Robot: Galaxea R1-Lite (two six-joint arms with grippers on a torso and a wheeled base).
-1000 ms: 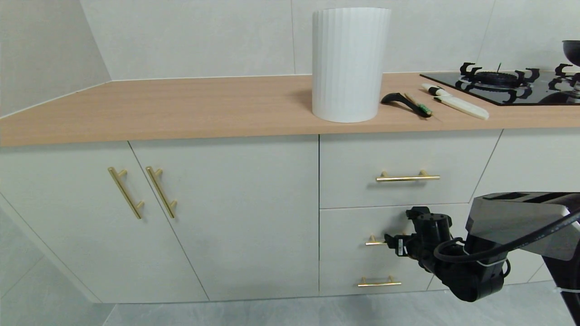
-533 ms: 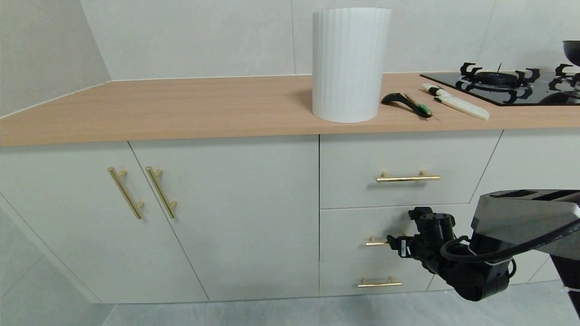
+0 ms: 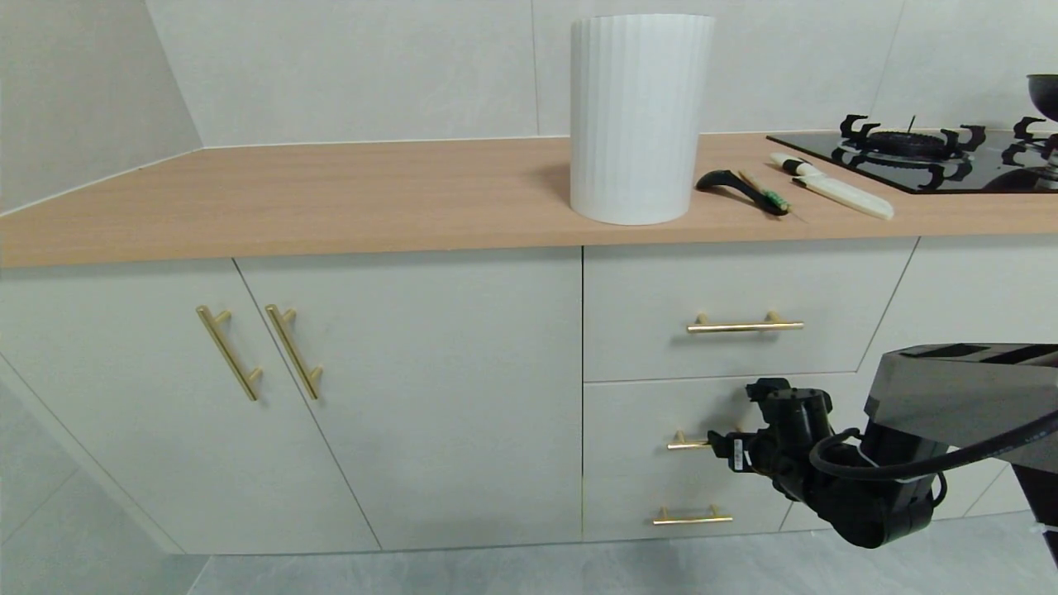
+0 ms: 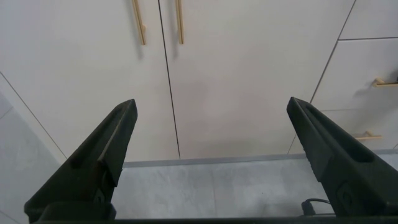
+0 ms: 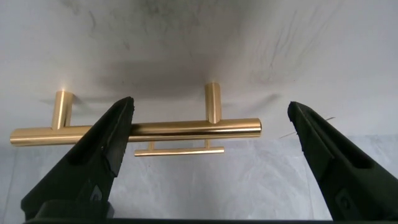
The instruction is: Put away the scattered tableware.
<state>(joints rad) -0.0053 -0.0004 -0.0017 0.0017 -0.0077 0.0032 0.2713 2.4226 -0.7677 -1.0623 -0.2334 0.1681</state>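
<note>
Tableware [image 3: 773, 198] loose on the countertop [image 3: 372, 194] beside the hob [image 3: 917, 157], none stowed yet. Right gripper [image 5: 209, 112] spread wide, close before the middle drawer's handle [image 5: 186, 129], gripping nothing; left gripper [image 4: 211, 109] likewise wide, empty. Drawer shut: opening, picking and stowing apparently all left.

**Right arm low and forward, both grippers spread wide**

In the head view the right arm [image 3: 876, 504] sits low on the robot's right side. Its black wrist [image 3: 793, 417] is bent, so the right gripper [image 3: 721, 446] points forward and slightly toward the robot's left. A black cable [image 3: 950, 459] loops from the grey upper link down over the wrist. The right wrist view shows this gripper's two dark fingers [image 5: 106, 149] standing far apart, the jaws fully parted. The left gripper [image 4: 211, 107] is aimed forward and a little downward, and its fingers [image 4: 102, 158] are likewise splayed wide with a broad gap between the tips.
</note>
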